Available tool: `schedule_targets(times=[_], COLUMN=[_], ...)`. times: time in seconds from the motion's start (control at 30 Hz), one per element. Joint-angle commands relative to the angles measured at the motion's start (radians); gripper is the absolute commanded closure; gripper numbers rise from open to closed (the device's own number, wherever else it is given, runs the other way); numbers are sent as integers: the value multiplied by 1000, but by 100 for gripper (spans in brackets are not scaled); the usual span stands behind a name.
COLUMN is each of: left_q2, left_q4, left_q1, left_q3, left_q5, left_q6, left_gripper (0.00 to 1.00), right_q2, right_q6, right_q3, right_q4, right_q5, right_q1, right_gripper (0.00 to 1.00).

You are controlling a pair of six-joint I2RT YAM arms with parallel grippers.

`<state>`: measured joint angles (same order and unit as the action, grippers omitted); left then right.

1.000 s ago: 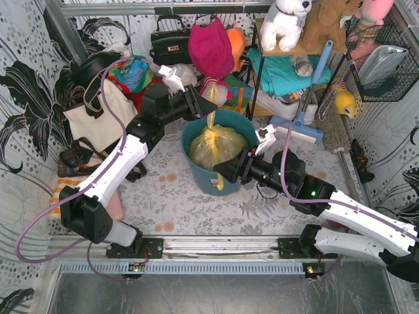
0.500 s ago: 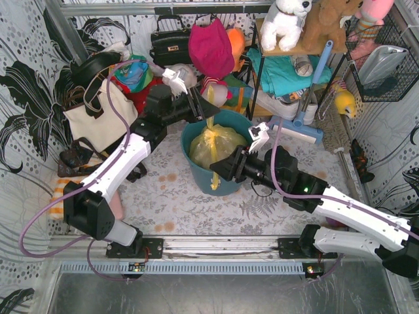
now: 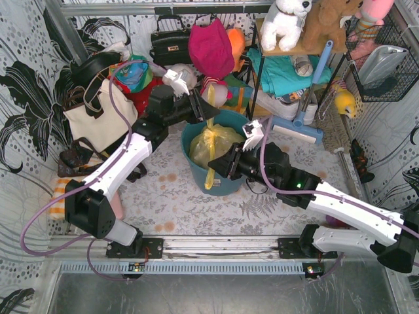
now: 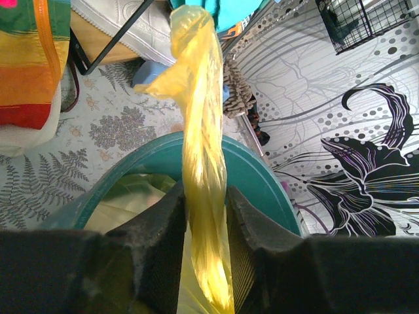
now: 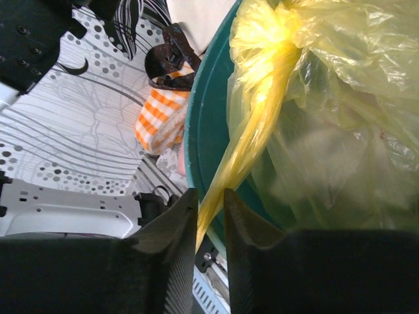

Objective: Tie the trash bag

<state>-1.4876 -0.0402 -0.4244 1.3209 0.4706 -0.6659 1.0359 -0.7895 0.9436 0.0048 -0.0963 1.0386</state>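
Note:
The yellow-green trash bag (image 3: 217,142) sits in the teal bucket (image 3: 226,186). Two twisted tails rise from its knotted top. My left gripper (image 3: 205,118) is over the bucket's far rim and is closing on the upper tail (image 4: 200,124), which runs out past the fingertips (image 4: 171,216). My right gripper (image 3: 220,168) is at the bucket's near rim and is shut on the lower tail (image 5: 258,131); that tail's end hangs over the rim (image 3: 209,180). The bag's body (image 5: 347,98) fills the right part of the right wrist view, and crumpled paper shows faintly through it.
A cream tote with black straps (image 3: 98,114) stands at the left. Black handbag (image 3: 169,43), red cloth (image 3: 211,46) and toys crowd the back. A metal shelf (image 3: 288,65) and a blue mop (image 3: 304,121) stand to the right. An orange checked cloth (image 5: 160,124) lies at the far left.
My right gripper has moved left and farther along the bucket's near rim, closing on the lower tail. The left gripper has stayed around the upper tail and shifted only slightly.

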Motion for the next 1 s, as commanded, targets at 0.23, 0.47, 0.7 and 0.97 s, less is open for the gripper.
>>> schedule_targets(times=[0.23,0.47,0.7,0.97], left_q2=[2,-18,-44,-61], left_q4=[21,-20,-34,-36], left_q1=[-5,-5,-5,-3], left_q3=[11,76,124,123], left_q5=[-14,-63,-76,-81], left_q6=[33,76,89,87], left_gripper=[85,97,99,100], right_q2=[-4,-57,-109,-85], right_q6=[59,129,166,183], right_q3=[22,-19,-144,-147], right_q4=[86,293,561,549], right_q5=[17,172,245,227], right_q1=[0,0,1,1], right_gripper=[100,100,100,98])
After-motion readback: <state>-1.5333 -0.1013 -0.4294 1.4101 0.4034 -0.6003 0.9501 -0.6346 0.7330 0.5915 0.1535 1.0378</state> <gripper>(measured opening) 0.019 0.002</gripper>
